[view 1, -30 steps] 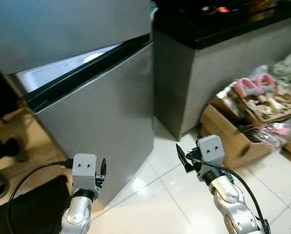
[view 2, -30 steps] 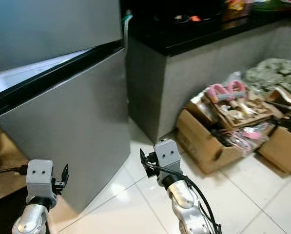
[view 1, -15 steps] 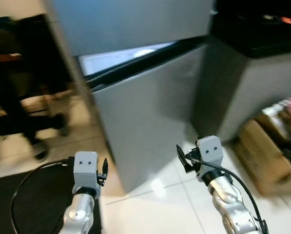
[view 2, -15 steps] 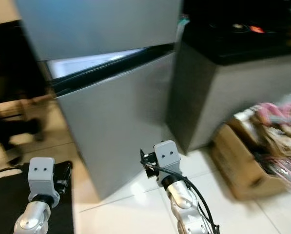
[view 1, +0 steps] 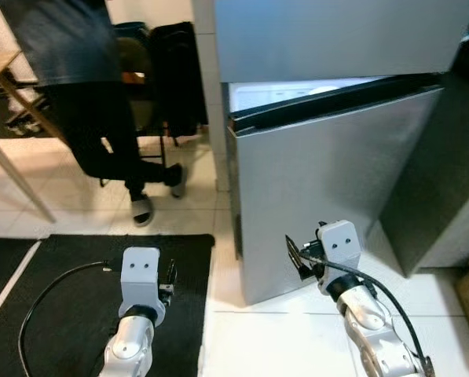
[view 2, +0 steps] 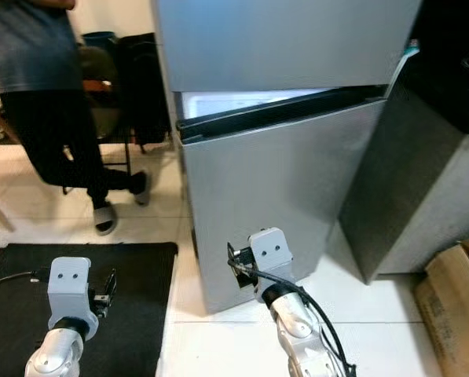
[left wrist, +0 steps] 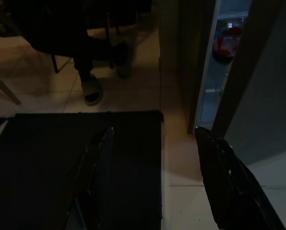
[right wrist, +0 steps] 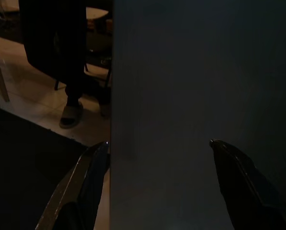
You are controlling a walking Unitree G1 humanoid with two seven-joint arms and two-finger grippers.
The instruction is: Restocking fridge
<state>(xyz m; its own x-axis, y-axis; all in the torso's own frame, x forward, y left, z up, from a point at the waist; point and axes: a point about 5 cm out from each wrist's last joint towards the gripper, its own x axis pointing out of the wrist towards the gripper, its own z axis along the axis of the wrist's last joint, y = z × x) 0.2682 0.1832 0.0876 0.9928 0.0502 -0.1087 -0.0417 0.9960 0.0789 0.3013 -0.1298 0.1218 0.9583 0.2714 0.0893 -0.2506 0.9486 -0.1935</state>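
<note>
The two-door silver fridge (view 1: 328,102) stands straight ahead, and its lower door (view 1: 328,196) is ajar: the hinge side is at the robot's right, and the free edge at the robot's left stands out from the cabinet, leaving a lit white strip (view 1: 297,88) of interior above the door's dark top rim. In the left wrist view that gap shows as a bright slot with something red (left wrist: 225,44) on a shelf inside, too small to name. The door is probably left this way so that goods can go in, though nothing to stock is in either gripper.

The right gripper (view 1: 298,256) is raised just before the lower door's face, its black fingers (right wrist: 231,165) spread wide with the plain grey panel between them; whether they touch the panel cannot be told. It seems placed to push or swing the door. The left gripper (left wrist: 152,172) is held low over the black floor mat (view 1: 77,275), fingers also wide apart and empty, pointing toward the door's free edge, likely ready to catch it.

A person (view 1: 85,86) in dark trousers and sandals stands by a wooden table leg (view 1: 14,173) to the robot's left, near the door's swing path. A grey bench (view 2: 423,173) flanks the fridge on the right, with a cardboard box (view 2: 454,306) on the tiles beside it.
</note>
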